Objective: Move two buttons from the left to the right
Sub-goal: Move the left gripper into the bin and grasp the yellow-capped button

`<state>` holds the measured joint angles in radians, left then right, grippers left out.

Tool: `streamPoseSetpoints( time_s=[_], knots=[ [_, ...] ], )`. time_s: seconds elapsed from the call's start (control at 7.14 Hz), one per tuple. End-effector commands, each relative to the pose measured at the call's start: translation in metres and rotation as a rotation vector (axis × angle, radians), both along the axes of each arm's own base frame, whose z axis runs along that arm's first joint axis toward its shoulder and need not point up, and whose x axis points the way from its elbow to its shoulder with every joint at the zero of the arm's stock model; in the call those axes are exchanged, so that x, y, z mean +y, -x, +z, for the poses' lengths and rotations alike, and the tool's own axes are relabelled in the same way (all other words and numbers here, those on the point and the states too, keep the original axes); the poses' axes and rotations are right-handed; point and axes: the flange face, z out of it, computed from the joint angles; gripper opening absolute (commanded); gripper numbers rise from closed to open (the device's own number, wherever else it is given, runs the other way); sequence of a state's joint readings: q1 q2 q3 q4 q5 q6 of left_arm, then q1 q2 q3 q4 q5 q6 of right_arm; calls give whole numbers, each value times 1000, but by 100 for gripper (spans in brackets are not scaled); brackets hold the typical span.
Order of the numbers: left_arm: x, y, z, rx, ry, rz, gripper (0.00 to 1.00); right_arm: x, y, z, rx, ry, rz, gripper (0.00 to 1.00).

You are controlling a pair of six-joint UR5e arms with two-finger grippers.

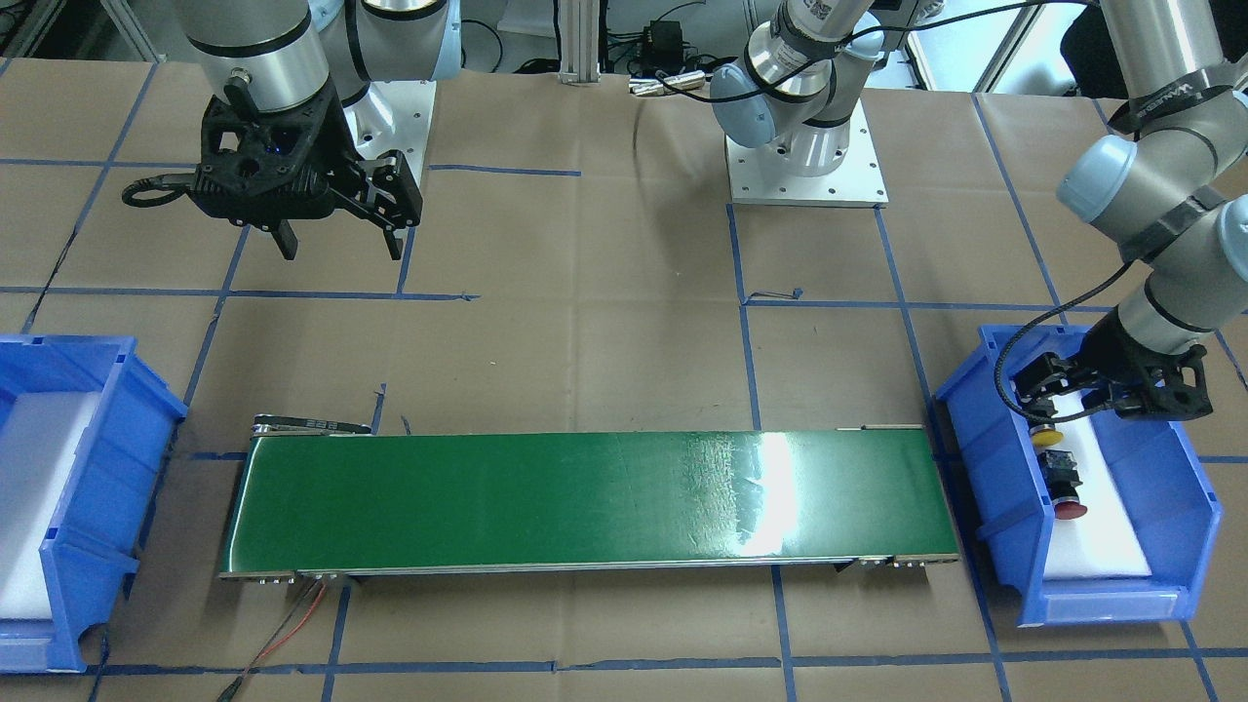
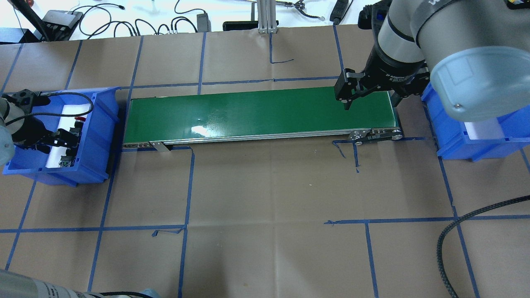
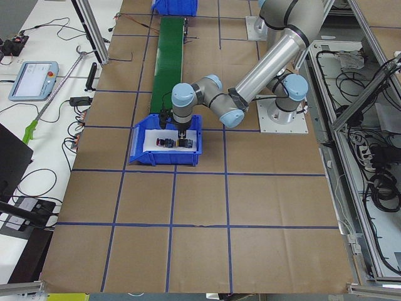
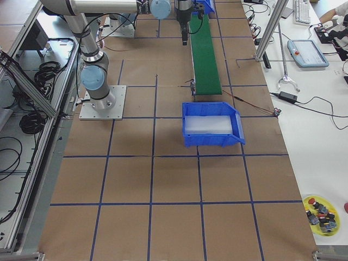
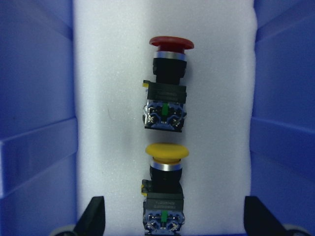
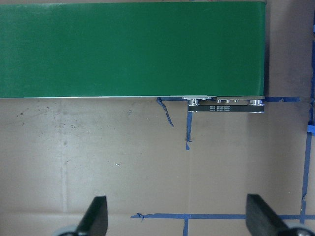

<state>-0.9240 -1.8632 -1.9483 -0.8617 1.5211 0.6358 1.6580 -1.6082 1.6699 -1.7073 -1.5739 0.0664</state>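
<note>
Brown paper taped into blue squares is covering the table (image 2: 265,248). At its left end a blue bin (image 1: 1004,487) is sitting just beside the left end of a green conveyor belt (image 2: 256,111), and a white foam pad (image 5: 108,98) is lining the bin's floor. Both buttons are lying on their sides on that pad, in one line, with their caps pointing toward the table's far edge. The yellow button (image 5: 165,189) is lying nearer the robot. The red button (image 5: 167,86) is lying just beyond it, with a small gap between them.

The left gripper (image 5: 174,219) is hanging inside the bin with its fingers spread wide. They are still above the yellow button's body, and the bin's tall walls are closing in on both sides. A black cable (image 1: 1004,361) is looping from the wrist over the bin's rim.

The right gripper (image 1: 339,244) is released too, gripping nothing. It is hanging above the paper on the robot's side of the belt's right end. A second blue bin (image 2: 476,147) is sitting at the table's right end. Loose cables (image 2: 124,25) are trailing beyond the far edge.
</note>
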Motion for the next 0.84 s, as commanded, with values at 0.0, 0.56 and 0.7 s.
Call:
streamPoseSetpoints(
  time_s=[0.0,0.56,0.7],
  knots=[
    [8,4,-28,-10,-1,0,99,-1,1,0,0,2,1,100],
    [7,1,-29,-11,-2,0,67,-1,0,6,-2,19,1,100],
    [6,1,-29,-12,2,2,46,-2,0,3,-1,14,2,100]
  ],
)
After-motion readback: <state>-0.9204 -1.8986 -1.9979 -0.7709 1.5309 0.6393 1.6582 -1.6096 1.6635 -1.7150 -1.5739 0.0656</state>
